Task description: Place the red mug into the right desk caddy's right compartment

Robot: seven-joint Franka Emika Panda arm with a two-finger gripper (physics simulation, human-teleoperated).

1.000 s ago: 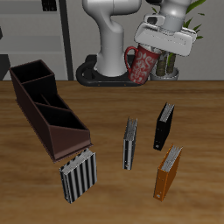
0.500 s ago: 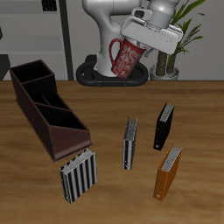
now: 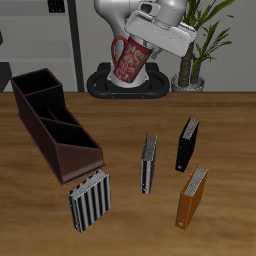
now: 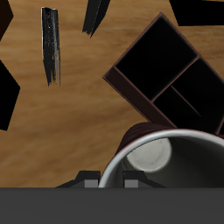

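Note:
My gripper (image 3: 152, 42) is shut on the rim of the red mug (image 3: 130, 62) and holds it tilted, high above the back of the table. In the wrist view the mug (image 4: 149, 156) shows its pale inside just beyond my gripper (image 4: 109, 182). The right desk caddy (image 3: 40, 128) is a long maroon-brown box lying on the table well below and to the side of the mug. Its squarish end bay, the right compartment (image 3: 78, 148), lies at the end nearer the table's front edge and also shows in the wrist view (image 4: 157, 61), open and dark.
A striped grey-white book (image 3: 88, 199) stands just in front of the caddy. A grey book (image 3: 149, 163), a black book (image 3: 187, 143) and an orange book (image 3: 193, 196) stand farther along the table. A potted plant (image 3: 195, 60) and the robot's base (image 3: 125, 85) are at the back.
My gripper has carried the mug sideways along the back of the table toward the caddy's side and slightly higher; the mug now tilts more. Nothing on the table has moved.

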